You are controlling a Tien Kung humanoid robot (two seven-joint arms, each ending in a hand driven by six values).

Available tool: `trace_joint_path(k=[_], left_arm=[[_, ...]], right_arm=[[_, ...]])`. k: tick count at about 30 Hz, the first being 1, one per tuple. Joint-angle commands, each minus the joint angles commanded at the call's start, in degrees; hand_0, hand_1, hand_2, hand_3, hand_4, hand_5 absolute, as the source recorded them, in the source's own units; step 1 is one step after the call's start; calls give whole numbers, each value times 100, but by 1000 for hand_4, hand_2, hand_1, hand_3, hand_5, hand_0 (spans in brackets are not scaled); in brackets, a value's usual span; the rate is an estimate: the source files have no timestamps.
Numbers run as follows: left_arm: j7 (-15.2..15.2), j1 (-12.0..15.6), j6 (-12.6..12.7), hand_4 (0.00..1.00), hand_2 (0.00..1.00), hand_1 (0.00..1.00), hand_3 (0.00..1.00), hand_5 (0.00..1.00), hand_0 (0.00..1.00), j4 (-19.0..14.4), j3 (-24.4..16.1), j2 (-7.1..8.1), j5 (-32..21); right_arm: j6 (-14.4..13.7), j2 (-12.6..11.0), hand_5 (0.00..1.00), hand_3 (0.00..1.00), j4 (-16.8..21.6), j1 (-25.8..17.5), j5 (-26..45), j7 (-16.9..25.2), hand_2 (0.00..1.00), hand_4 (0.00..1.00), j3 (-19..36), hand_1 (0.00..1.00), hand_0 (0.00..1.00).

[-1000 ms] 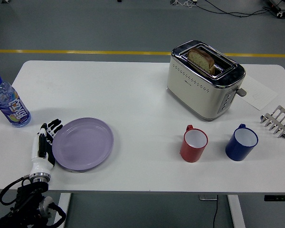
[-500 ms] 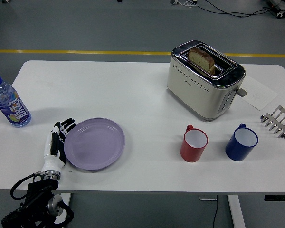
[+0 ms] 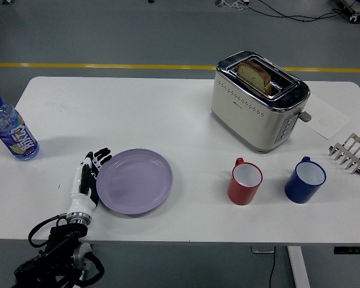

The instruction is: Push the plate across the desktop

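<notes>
The bottle (image 3: 12, 135) stands up and to the left of the hand (image 3: 86, 183), well apart from it. It has no part in this job.

The left hand stands on its side on the desk (image 3: 144, 108) near the front edge. Its fingers (image 3: 97, 161) are straight and spread, and it holds nothing. The hand's right side touches the left rim of the plate (image 3: 134, 181). The right hand is not in view.

The plate lies flat on the desk, just to the right of the hand. I think the push is under way. Next the hand needs to slide on to the right, low and on its side, so the rim does not slip past the fingers.

Farther right of the hand stand the red cup (image 3: 245, 180) and the blue cup (image 3: 305, 179). The red cup is right in the plate's way, so the push should stop before the plate bumps it. The toaster (image 3: 258, 101) sits behind the cups, up and far right of the hand.

Half a second ago the hand and plate were both more to the left. They have moved right together. The bottle, the cups and the toaster have not moved.
</notes>
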Motion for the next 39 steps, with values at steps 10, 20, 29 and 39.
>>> trace_joint_path(k=[10, 20, 29, 39], left_arm=[[0, -224, 51, 361, 745, 769, 635, 998, 754, -2, 421, -9, -160], [0, -383, 69, 358, 745, 769, 633, 998, 754, -20, 794, -9, -287], [0, -534, 153, 354, 745, 770, 632, 998, 754, 20, 1286, -9, -678], [0, -689, 181, 350, 746, 770, 628, 998, 754, 82, 1698, -9, -943]], right_arm=[[35, 1, 257, 609, 4, 17, 46, 3, 703, 432, -44, 645, 644], [64, -7, 260, 609, -4, 22, 102, 30, 702, 432, -99, 644, 642], [64, -5, 260, 608, 10, 28, 114, 15, 700, 432, -119, 643, 641], [64, 13, 261, 607, 21, 6, 66, -6, 699, 431, -105, 643, 640]])
